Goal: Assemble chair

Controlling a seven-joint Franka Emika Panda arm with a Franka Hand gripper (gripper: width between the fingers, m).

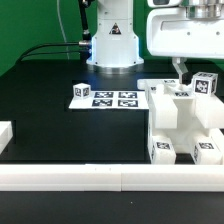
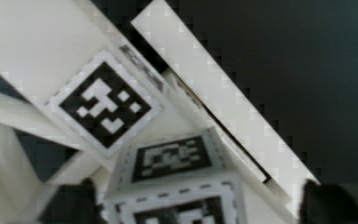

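The chair (image 1: 182, 122) is sitting half-built on the black tabletop (image 1: 60, 130) at the exterior view's right, near the marker board (image 1: 105, 97). The jaws are hanging at its top, but whether they are gripping anything cannot be told. The wrist view is showing white pieces and their square tags (image 2: 101, 100) up close.

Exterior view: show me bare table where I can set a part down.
Free: the black table between the marker board and the border rail, also on the exterior view's left of that board. Crowded: the exterior view's right, where the chair parts cluster.
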